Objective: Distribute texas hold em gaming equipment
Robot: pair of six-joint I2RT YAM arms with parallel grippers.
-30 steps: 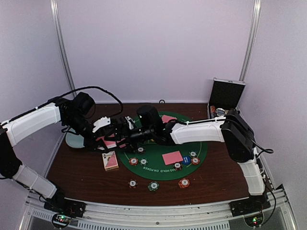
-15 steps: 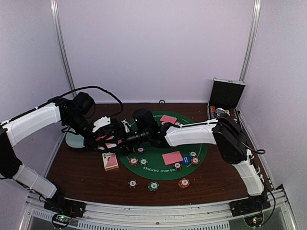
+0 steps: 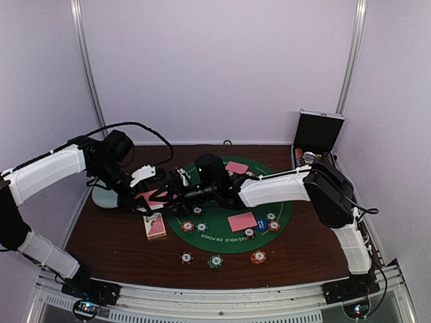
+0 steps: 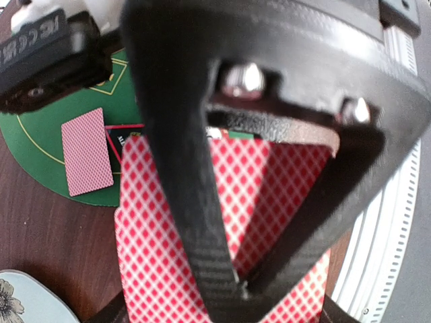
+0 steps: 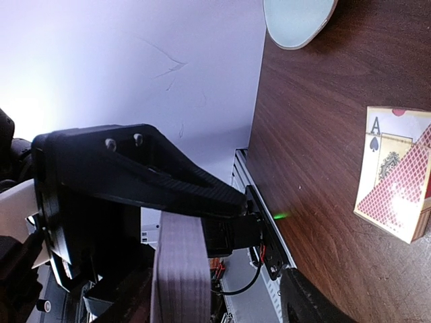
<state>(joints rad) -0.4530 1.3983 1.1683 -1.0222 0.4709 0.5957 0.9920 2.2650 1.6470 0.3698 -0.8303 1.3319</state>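
- The left gripper (image 4: 237, 291) is clamped tight on a stack of pink-red-backed cards (image 4: 151, 242), held over the left part of the table (image 3: 121, 249), at the edge of the green mat (image 3: 279, 205).
- The right gripper (image 3: 180, 195) is right up against that stack. I can't make out how wide its jaws stand.
- Two cards lie face down on the mat.
- Chips (image 3: 215, 261) lie on the mat and on the table in front of it.

Pink-backed cards (image 4: 289, 195) largely masked by blurred left gripper (image 4: 237, 293) fingers, pale blue dish (image 4: 23, 304) cropped at corner, card pack (image 5: 396, 171) cut by right edge, chip (image 3: 215, 261) markings too small to read
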